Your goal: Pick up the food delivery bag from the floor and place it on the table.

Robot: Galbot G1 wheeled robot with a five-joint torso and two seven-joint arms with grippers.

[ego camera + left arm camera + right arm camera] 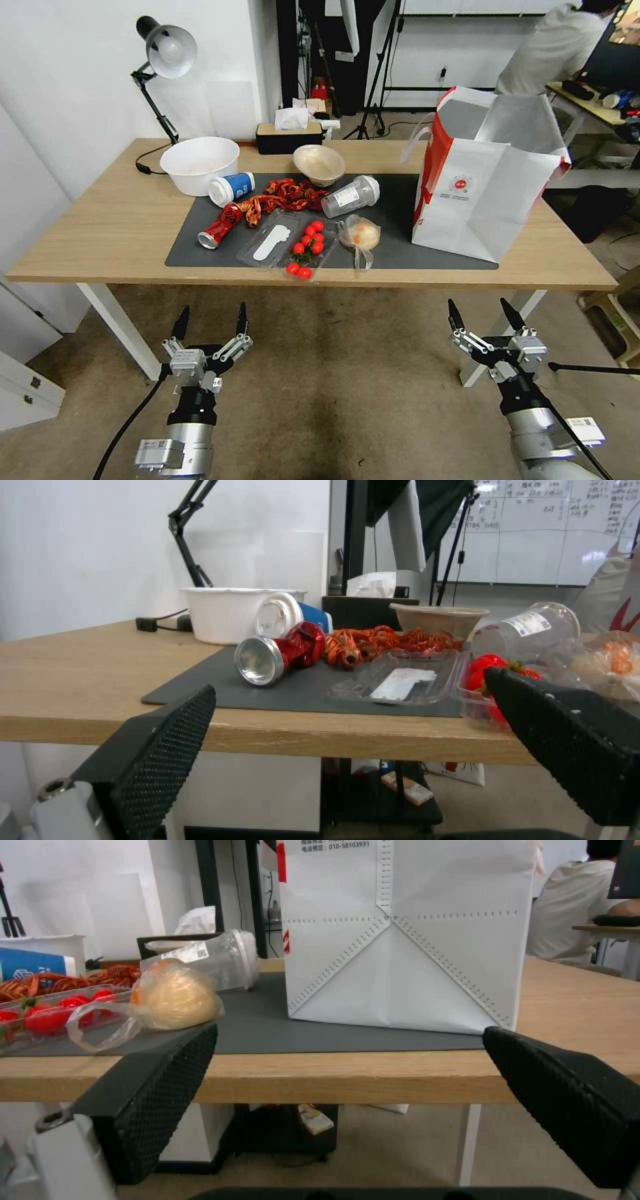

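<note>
The food delivery bag (483, 180) stands upright on the right part of the table (100, 227), partly on the dark grey mat (393, 250); its mouth is open and shows silver lining. The right wrist view shows its white front panel (400, 940). Both grippers hang below the table's front edge, over the floor (347, 380). My left gripper (211, 319) is open and holds nothing. Off to the right, my right gripper (485, 313) is open too, in front of the bag and apart from it.
On the mat lie a crushed red can (220, 227), a blue cup (232, 188), crayfish (283, 197), a clear tray with tomatoes (307, 250), a knotted plastic bag (360, 235) and a clear cup (350, 197). Behind stand two bowls, a tissue box and a desk lamp (167, 53).
</note>
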